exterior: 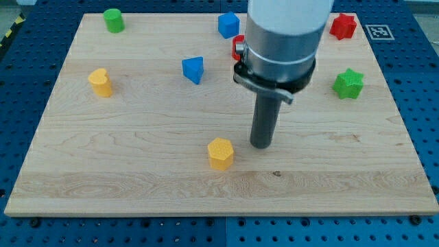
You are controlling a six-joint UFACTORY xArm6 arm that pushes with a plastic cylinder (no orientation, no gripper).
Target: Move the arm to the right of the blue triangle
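Observation:
The blue triangle (193, 69) lies on the wooden board (137, 171), left of centre toward the view's top. My tip (260, 145) rests on the board below and to the right of it, well apart from it. A yellow hexagon block (220, 152) sits just left of my tip, not touching it. The arm's grey body hides part of the board's top centre.
A blue cube (228, 25) and a partly hidden red block (237, 46) lie near the top centre. A green cylinder (114, 20) is at top left, a yellow block (101, 82) at left, a red star (343, 26) at top right, a green star (348, 84) at right.

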